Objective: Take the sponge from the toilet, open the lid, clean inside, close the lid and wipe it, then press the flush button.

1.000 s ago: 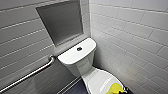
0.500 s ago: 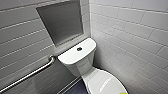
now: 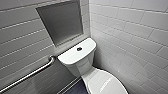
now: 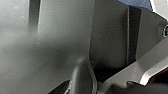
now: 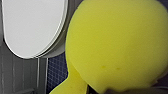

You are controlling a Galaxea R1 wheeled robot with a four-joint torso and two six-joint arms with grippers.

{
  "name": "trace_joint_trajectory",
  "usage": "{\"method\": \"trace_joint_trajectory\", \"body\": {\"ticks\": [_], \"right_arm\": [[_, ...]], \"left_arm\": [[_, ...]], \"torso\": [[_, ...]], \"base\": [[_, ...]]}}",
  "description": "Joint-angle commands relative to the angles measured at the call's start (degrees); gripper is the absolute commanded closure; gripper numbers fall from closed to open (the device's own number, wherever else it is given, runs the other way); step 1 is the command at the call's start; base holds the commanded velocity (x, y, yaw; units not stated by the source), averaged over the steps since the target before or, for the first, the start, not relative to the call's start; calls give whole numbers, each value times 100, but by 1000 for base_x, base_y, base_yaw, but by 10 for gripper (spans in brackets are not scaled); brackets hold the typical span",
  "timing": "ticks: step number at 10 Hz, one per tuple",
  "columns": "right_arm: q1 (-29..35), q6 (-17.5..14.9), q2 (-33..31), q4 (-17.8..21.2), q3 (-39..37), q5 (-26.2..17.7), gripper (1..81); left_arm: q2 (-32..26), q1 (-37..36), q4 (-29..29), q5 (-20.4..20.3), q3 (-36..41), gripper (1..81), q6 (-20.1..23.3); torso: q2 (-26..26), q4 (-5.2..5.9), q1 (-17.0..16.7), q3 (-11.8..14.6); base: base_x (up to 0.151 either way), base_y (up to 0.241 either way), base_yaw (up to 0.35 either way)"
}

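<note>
Sponge: the sponge (image 5: 115,42) is held right at the right end effector (image 5: 130,91), bulging large and yellow, with one flap bent away from the rest.
Grip: the end effector is closed on the sponge; a dark edge of it is seen against the foam.
Lid: the lid (image 5: 32,25) is shut, beyond the sponge and apart from it.
Floor: the dark blue floor (image 5: 57,67) is seen between sponge and lid rim, farther from the end effector.
Toilet: the toilet (image 3: 80,57) is capped by a flat tank top carrying a dark round flush button (image 3: 79,49).
Wall: a metal grab bar (image 3: 30,75) and a recessed niche (image 3: 61,22) are set well apart from the end effector.
</note>
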Motion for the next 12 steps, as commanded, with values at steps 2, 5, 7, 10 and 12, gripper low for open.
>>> {"method": "trace_joint_trajectory", "body": {"ticks": [2,5,7,10,12], "right_arm": [[-37,-1322,-978,138,1854,392,811],[1120,-3955,-1190,2875,2875,250,811],[1867,-4864,-1007,4161,2833,250,811],[3117,-5604,-681,5543,2375,119,811],[3927,-6377,56,6626,1867,127,811]], "left_arm": [[-85,-40,28,287,107,10,26],[-85,-40,28,235,89,10,26],[-85,-40,19,235,89,10,26],[-85,-40,19,235,98,10,17],[-85,-40,19,235,98,10,17]], "torso": [[0,0,0,0],[0,0,0,0],[0,0,0,0],[0,0,0,0],[0,0,0,0]], "base": [[0,0,0],[0,0,0],[0,0,0],[0,0,0],[0,0,0]]}}
